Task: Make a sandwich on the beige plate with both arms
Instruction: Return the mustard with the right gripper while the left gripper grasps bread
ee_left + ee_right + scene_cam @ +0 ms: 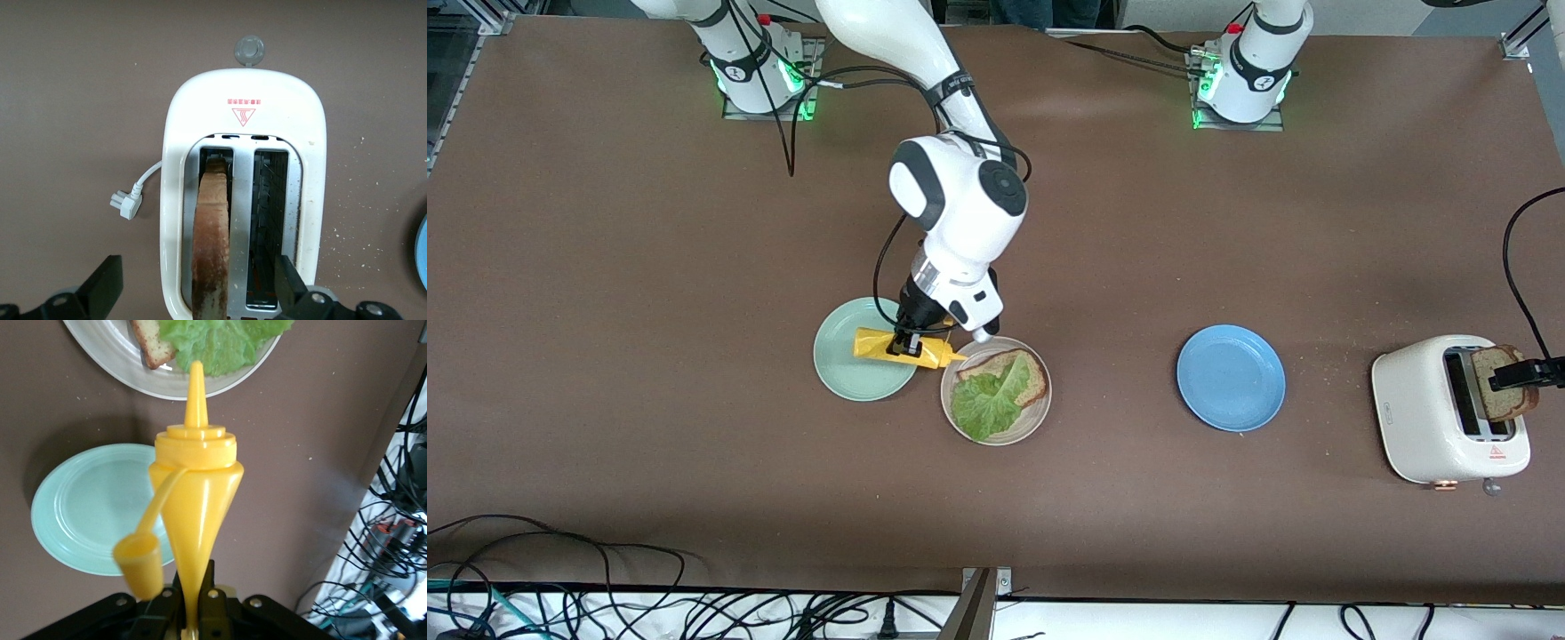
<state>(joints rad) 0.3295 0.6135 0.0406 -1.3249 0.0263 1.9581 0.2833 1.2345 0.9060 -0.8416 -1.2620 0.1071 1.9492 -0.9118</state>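
At frame centre, the right gripper (908, 344) was clamped shut on a yellow plastic squeeze bottle (907, 347), lying level, its nozzle over the rim of the round beige plate (1039, 411). That plate held one brown bread slice (1024, 373) under a ruffled green lettuce leaf (987, 400). At frame right, the left gripper (200, 293) hung wide open astride a second toast slice (211, 247) standing in the white toaster (175, 200).

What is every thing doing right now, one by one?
Mustard bottle: cap off, held sideways, nozzle toward the beige plate.
Right gripper: shut on mustard bottle.
Left gripper: open, either side of the toast.
Toast: standing in a toaster slot.
Toaster: unplugged, other slot empty.
Beige plate: holds bread and lettuce.
Green plate: empty.
Blue plate: empty.
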